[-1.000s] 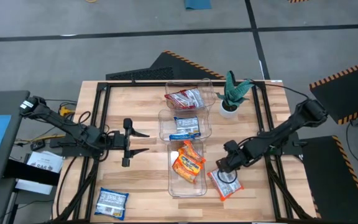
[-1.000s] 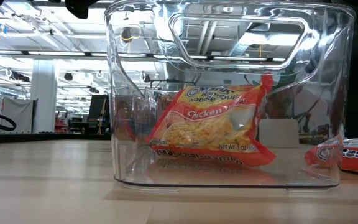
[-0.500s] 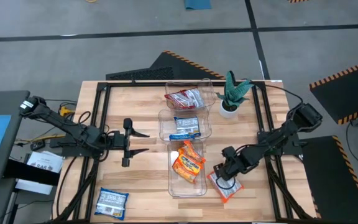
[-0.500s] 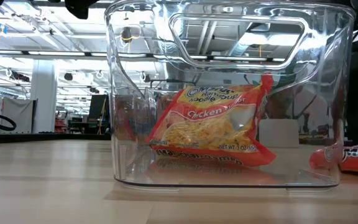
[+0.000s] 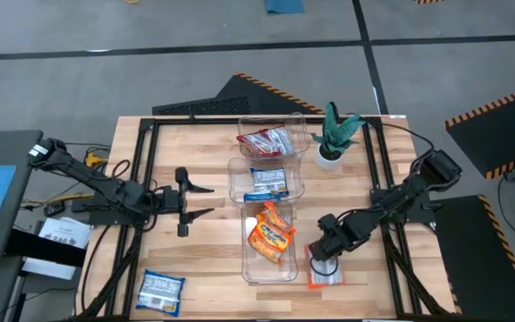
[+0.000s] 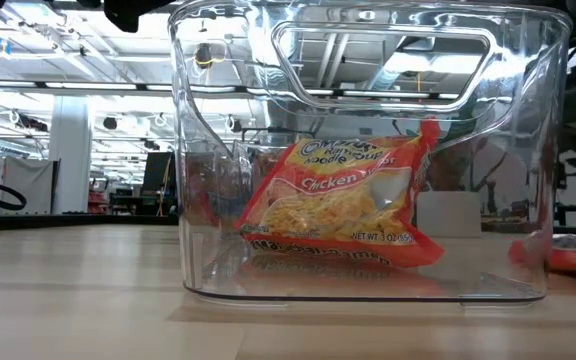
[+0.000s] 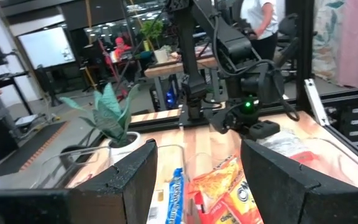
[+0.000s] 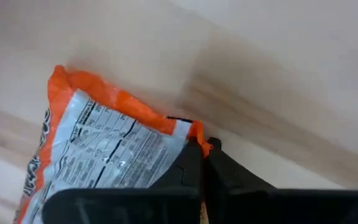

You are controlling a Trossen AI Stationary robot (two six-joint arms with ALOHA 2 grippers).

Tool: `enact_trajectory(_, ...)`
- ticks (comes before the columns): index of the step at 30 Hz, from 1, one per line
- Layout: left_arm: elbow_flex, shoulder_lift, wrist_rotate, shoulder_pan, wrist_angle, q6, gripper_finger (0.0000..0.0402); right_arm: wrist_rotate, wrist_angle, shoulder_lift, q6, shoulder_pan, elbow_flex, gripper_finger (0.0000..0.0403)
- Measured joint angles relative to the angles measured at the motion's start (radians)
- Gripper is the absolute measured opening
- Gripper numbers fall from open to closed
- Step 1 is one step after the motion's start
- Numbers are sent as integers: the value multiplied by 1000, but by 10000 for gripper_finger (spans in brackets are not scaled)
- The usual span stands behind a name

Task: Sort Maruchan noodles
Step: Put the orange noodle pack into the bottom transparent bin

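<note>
One orange packet [image 5: 325, 275] turned, right pincer [image 5: 323, 259] clamped

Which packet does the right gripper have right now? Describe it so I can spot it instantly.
Find the row of three clear bins down the table's middle. Just right of the nearest bin, the right gripper pinches an orange-edged packet by its edge. Unlike the other orange ones, it lies outside any bin, showing its white printed back.

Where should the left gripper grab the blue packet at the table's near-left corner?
Probably by a short crimped end seam, coming straight down: the blue packet lies flat and alone on the table, so its thin edges are free. The left gripper waits open.
</note>
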Motion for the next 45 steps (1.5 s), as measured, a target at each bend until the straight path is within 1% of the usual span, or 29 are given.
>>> enact_trajectory(2, 0, -12, -13, 0, -3, 7, 216, 0, -29, -34, -22, -7, -1, 18)
enact_trajectory(9, 0, -99, -21, -8, -47, 15, 216, 2, -116, -247, -134, -23, 26, 18)
enact_trajectory(13, 0, -153, -21, -9, -103, 6, 216, 18, -131, -331, -208, -24, 103, 18)
enact_trajectory(16, 0, -176, -22, -9, -119, -14, 216, 73, -185, -346, -269, -24, 207, 18)
enact_trajectory(20, 0, -188, -21, -9, -137, -29, 216, 177, -247, -303, -375, -43, 367, 18)
enact_trajectory(23, 0, -187, -21, -9, -144, -30, 216, 250, -230, -237, -478, -73, 487, 18)
enact_trajectory(27, 0, -188, -21, -9, -143, -30, 216, 291, -227, -118, -627, -117, 640, 18)
enact_trajectory(31, 0, -188, -21, -9, -144, -29, 216, 299, -228, 7, -749, -147, 762, 18)
enact_trajectory(35, 0, -188, -21, -9, -151, -28, 216, 275, -232, 112, -805, -168, 820, 18)
enact_trajectory(41, 0, -188, -21, -9, -159, -28, 216, 201, -233, 203, -814, -189, 829, 20)
enact_trajectory(45, 0, -205, -27, -9, -163, -12, 216, 187, -217, 225, -873, -189, 830, 59)
